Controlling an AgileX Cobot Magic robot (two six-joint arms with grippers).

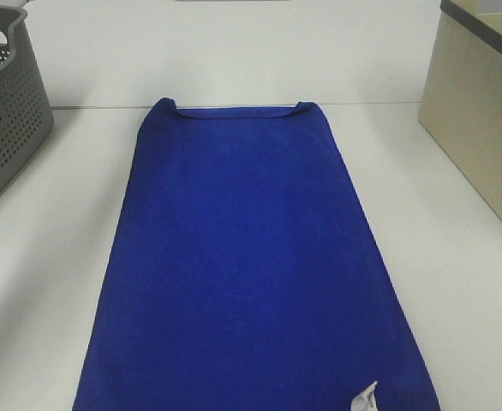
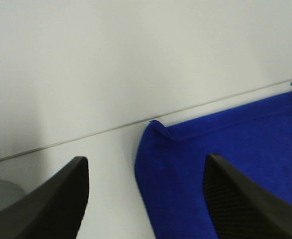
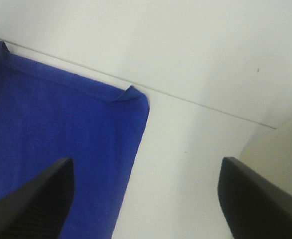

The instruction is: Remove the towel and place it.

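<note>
The royal-blue towel (image 1: pixel 247 265) lies flat along the middle of the white table, its far edge against the back wall with both far corners curled up. A small white tag (image 1: pixel 364 399) shows at its near right corner. Neither gripper shows in the exterior high view. In the left wrist view the left gripper (image 2: pixel 146 199) is open and empty, above the towel's far left corner (image 2: pixel 161 130). In the right wrist view the right gripper (image 3: pixel 146 199) is open and empty, above the towel's far right corner (image 3: pixel 131 94).
A grey perforated basket (image 1: pixel 2 111) stands at the far left of the table. A beige basket (image 1: pixel 482 111) stands at the far right and also shows in the right wrist view (image 3: pixel 280 149). White tabletop runs on both sides of the towel.
</note>
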